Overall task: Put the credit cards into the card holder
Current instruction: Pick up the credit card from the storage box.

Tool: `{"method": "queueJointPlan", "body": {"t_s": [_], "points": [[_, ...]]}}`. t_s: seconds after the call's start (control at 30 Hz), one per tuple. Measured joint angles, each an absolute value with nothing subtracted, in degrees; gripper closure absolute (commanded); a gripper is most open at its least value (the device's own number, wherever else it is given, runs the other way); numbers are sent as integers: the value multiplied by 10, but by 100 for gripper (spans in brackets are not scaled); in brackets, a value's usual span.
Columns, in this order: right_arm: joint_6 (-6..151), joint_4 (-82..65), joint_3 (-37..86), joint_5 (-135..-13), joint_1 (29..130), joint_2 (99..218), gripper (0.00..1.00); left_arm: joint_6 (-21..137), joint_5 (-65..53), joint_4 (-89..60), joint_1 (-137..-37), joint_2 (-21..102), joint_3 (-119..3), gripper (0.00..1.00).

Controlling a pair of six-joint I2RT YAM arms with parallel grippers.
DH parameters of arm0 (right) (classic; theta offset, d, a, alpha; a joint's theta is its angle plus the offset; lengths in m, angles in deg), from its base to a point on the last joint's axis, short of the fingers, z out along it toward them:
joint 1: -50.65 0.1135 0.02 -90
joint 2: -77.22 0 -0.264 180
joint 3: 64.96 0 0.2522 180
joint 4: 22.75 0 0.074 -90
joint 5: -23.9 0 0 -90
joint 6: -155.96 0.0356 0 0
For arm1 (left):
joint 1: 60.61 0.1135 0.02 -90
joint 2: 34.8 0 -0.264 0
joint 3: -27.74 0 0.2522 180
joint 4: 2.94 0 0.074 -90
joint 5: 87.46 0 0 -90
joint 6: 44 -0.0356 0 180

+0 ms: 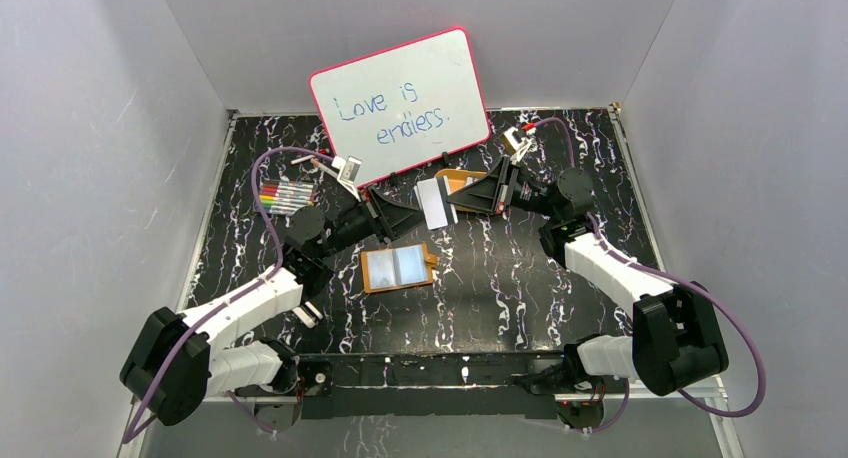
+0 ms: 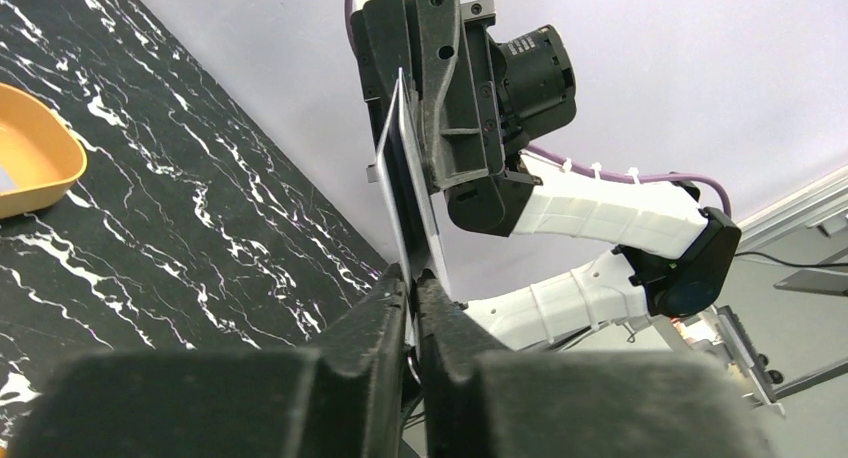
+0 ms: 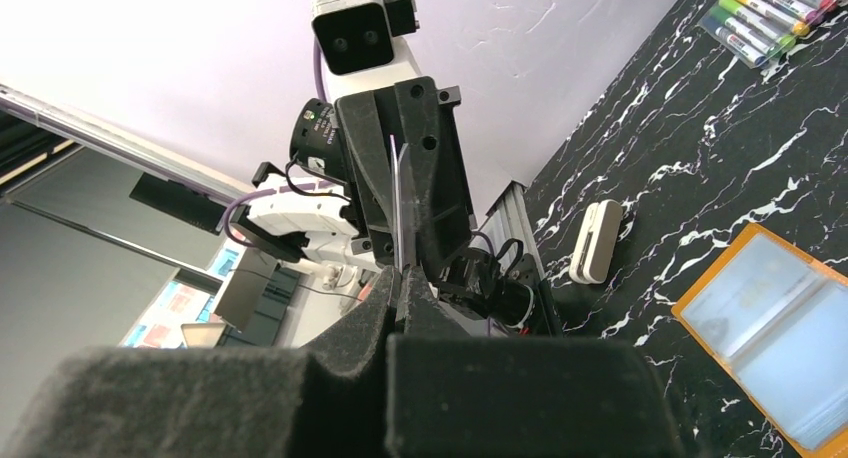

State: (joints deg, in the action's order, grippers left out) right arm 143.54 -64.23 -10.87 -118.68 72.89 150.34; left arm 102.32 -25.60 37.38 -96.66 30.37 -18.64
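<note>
A whitish credit card [image 1: 432, 205] is held upright in the air between both grippers, above the black marble table. My left gripper [image 1: 422, 218] is shut on its left edge and my right gripper [image 1: 447, 202] is shut on its right edge. In the left wrist view the card [image 2: 408, 198] is edge-on, running from my left gripper [image 2: 412, 278] up to the right one. In the right wrist view the card [image 3: 398, 203] runs up from my right gripper [image 3: 398, 278]. The orange-tan card holder [image 1: 398, 268] lies open on the table below, clear sleeves up, and also shows in the right wrist view [image 3: 780, 338].
A pink-framed whiteboard [image 1: 400, 103] leans on the back wall. An orange tray [image 1: 462, 181] sits behind the right gripper and shows in the left wrist view [image 2: 30, 158]. Coloured markers [image 1: 285, 195] lie at the back left. A small white block [image 3: 595, 240] lies near the front rail.
</note>
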Motion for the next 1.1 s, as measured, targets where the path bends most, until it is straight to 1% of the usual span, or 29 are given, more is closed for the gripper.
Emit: {"method": "queueJointPlan", "body": {"t_s": [0.23, 0.6, 0.77, 0.97, 1.1], "points": [[1423, -634, -109, -1180, 729, 1503, 100, 1022, -254, 379, -967, 300, -184, 100], [1410, -617, -135, -1170, 743, 1499, 100, 1022, -230, 371, -968, 267, -143, 100], [1386, -586, -137, -1156, 740, 1499, 100, 1021, -197, 355, -966, 258, -124, 100], [1374, -586, -170, -1142, 731, 1513, 100, 1019, -148, 338, -956, 235, -82, 100], [1355, -560, -184, -1136, 727, 1522, 100, 1005, -116, 292, -954, 204, -72, 100]]}}
